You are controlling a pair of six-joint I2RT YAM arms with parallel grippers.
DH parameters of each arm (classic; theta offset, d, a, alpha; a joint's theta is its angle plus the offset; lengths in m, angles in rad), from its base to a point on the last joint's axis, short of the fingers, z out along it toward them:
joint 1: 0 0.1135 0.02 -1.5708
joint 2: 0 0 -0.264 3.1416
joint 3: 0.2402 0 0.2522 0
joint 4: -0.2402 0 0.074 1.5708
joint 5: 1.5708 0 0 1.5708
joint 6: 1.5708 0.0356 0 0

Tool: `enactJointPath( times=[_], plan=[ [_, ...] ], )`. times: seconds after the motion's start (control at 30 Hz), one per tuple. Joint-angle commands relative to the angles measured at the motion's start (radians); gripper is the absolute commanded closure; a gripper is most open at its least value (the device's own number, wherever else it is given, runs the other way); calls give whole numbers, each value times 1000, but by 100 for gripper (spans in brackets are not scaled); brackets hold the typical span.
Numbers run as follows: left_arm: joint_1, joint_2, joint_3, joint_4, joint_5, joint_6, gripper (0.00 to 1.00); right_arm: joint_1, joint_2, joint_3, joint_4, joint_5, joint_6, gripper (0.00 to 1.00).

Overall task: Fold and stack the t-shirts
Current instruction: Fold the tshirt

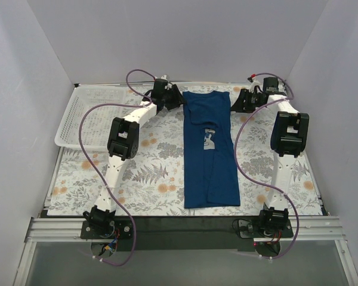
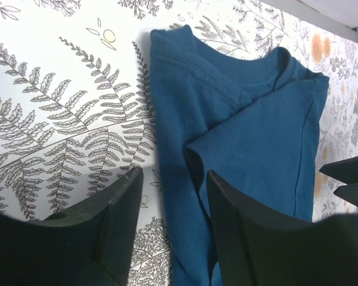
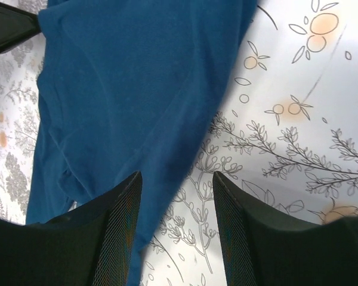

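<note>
Flanking the t-shirt (image 1: pixel 210 155): left claw (image 1: pixel 180 102), right claw (image 1: pixel 234 103)

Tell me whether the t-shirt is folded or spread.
Partly folded: the t-shirt lies as a long narrow strip, both sides turned in over the middle.

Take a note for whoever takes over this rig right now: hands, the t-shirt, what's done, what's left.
Left hand: open, empty, over the t-shirt at its left edge, collar end.
Right hand: open, empty, over the right edge at the same end.
T-shirt: flat mid-table, collar at the far side, sides folded in to a long strip.
Done: lengthwise folds.
To do: fold it crosswise, then stack; only one shirt in view.
</note>
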Motion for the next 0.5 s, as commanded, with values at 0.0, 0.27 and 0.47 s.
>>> enactJointPath(
  times=[0.0,0.27,0.47],
  plan=[
    [2,29,42,-58,45,-19,57,-1,-66,-29,78,-44,60,51],
    [2,82,76,-38,91,-44,78,-1,-89,-73,94,-67,81,52],
    [7,85,102,-20,69,-36,95,-4,-98,-104,95,-73,81,52]
  ],
)
